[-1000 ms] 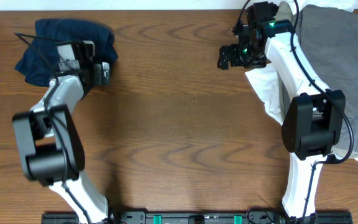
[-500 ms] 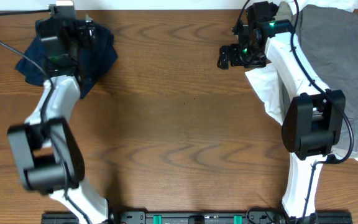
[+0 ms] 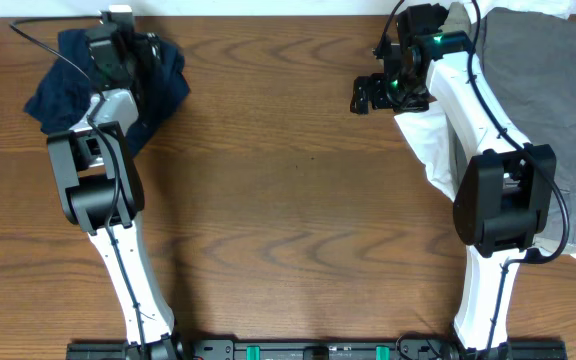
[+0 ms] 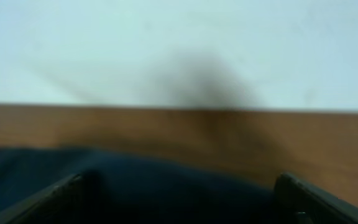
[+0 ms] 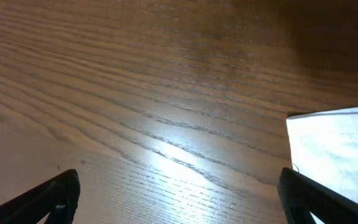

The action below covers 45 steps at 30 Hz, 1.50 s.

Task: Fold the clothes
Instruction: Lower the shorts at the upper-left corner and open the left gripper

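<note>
Hanging with its jaws spread wide, the left gripper [image 3: 118, 45] is poised over the crumpled navy garment [image 3: 53, 98] at the far left corner of the table [image 3: 288, 210]. Its fingers [image 4: 55, 199] frame dark blue cloth and hold nothing. The right gripper [image 3: 373, 93] is likewise spread and empty over bare wood at the far right, just beside the edge of a white garment [image 3: 423, 140]. A grey garment [image 3: 558, 90] lies flat on the white one, partly under the right arm [image 3: 488, 190].
</note>
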Motion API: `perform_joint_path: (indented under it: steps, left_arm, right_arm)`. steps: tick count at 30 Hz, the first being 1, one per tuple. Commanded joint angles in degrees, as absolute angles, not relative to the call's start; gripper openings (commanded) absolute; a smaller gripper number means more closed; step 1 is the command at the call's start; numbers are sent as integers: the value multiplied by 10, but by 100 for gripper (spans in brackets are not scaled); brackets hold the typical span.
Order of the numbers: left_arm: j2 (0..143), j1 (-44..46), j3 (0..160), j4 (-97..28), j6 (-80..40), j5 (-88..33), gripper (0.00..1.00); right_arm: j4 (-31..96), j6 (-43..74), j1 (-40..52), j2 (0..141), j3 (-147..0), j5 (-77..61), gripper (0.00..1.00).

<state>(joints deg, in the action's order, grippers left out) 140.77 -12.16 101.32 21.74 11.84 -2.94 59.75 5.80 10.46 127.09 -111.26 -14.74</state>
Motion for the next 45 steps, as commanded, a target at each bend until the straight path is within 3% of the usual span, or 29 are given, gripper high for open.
perform_joint_path:
  steps: [1,15,29,45]
  left_arm:
    - [1432,-137,1035,215,117,-21,98]
    - [1510,-169,1034,139,102,-19,98]
    - [1364,-171,1040,124,91,-18,98]
    - [1402,-222,1034,69,91,31,98]
  right_arm:
    - [594,51,110,1267,-1119,-148,99]
    - [587,51,110,1267,-1119,-148,99]
    - [585,51,111,1267,-1119,-152,99]
    - [572,54,114,1267,-1119,-156,99]
